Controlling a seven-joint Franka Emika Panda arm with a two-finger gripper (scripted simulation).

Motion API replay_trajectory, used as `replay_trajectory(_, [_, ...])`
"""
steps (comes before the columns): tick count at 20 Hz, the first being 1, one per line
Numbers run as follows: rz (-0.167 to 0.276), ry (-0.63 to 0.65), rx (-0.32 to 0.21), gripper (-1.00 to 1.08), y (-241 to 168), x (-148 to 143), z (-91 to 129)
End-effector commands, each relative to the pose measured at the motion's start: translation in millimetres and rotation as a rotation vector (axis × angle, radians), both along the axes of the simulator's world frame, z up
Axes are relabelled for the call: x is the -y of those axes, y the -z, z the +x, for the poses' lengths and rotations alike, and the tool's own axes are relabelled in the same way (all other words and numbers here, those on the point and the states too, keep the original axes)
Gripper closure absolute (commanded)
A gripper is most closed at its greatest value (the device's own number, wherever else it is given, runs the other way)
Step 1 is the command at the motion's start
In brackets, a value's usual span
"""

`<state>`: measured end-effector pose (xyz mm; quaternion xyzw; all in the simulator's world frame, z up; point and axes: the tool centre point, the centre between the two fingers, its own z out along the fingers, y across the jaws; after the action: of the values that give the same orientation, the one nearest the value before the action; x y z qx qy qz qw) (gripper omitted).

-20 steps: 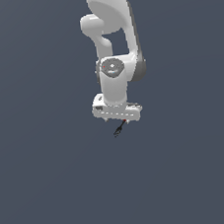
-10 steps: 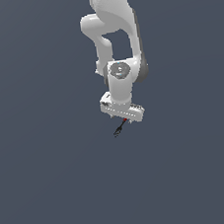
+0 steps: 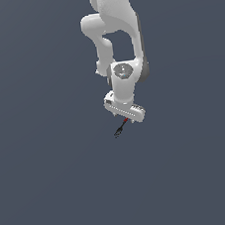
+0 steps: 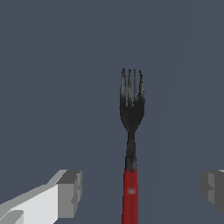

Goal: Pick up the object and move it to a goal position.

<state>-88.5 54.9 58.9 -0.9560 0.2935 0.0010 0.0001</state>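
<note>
Fork (image 4: 131, 131) is seen between the spread, untouching fingers (image 4: 70, 192) of the gripper (image 4: 142, 190), prongs toward 12 o'clock.

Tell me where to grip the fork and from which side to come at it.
Grip the fork on its red handle, likely the thickest, straightest part. It lies between the two fingers of the open gripper, so come straight down and close across the handle, clear of the black prongs.

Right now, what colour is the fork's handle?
Red, below black prongs; the fork shows best in the wrist view.
</note>
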Motion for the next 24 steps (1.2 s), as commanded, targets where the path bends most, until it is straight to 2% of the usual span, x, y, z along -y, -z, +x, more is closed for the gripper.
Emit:
replay_trajectory(1, [-0.001, 0.016, 0.001, -0.92, 1.9, -1.0, -2.4])
replay_trajectory(9, [-0.001, 0.017, 0.001, -0.92, 7.0, -1.6, -3.1])
replay_trajectory(18, [-0.001, 0.021, 0.002, -0.92, 43.4, -1.2, -4.3])
replay_trajectory(24, [-0.001, 0.022, 0.002, -0.92, 52.8, -1.3, -3.9])
